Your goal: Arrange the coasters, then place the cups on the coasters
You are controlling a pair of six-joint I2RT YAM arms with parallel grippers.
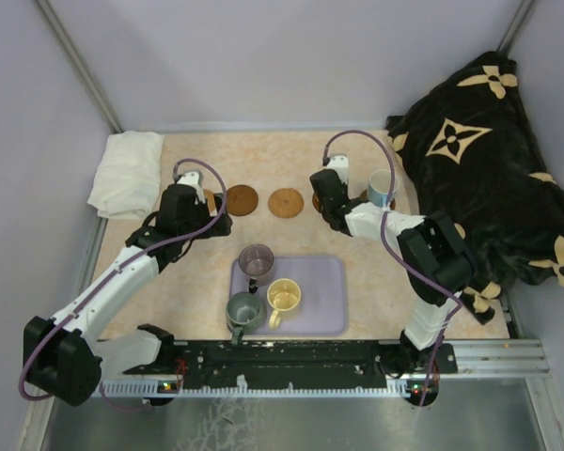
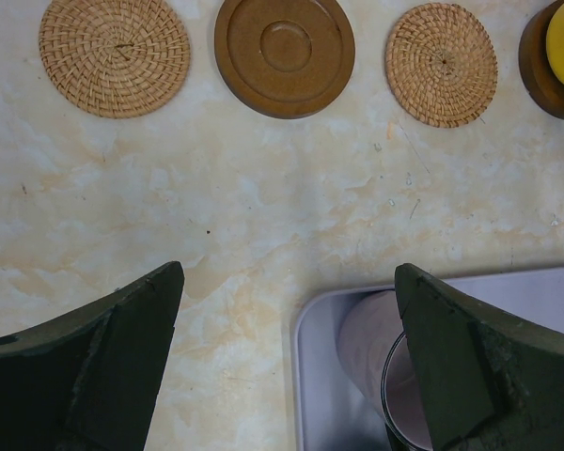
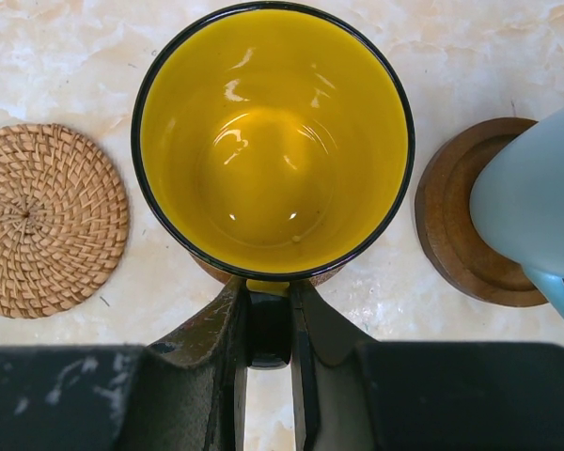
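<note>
Where the table (image 1: 202, 293) reaches its far left corner, a white cloth (image 1: 127, 174) lies bunched. Just right of it the left gripper (image 2: 289, 282) hangs over bare tabletop, its fingers (image 2: 113, 366) spread wide with nothing between them. Five coasters run in a row along the far side. The first coaster (image 2: 114, 54), woven, sits beneath that gripper in the top view. The second coaster (image 2: 284, 54), brown, and the third coaster (image 2: 442, 64), woven, follow, each apart from its neighbour. All three are bare. Nearer the arms, a lavender tray (image 1: 324, 305) holds three upright cups: the purple cup (image 1: 257, 261) at its far left corner, the grey cup (image 1: 245, 312) at its near left corner, and the cream cup (image 1: 284, 298) just beside the grey one. Right of the third coaster, the yellow cup (image 3: 273, 141) stands upright on the fourth coaster (image 2: 536, 86), brown, whose rim just shows beneath it. The right gripper (image 3: 268, 305) is clenched on this cup's handle, one finger on each side. Beside it the blue cup (image 3: 536, 188) stands on the fifth coaster (image 3: 451, 244), also brown. A black blanket (image 1: 489, 160) with cream flower shapes is heaped at the far right.
</note>
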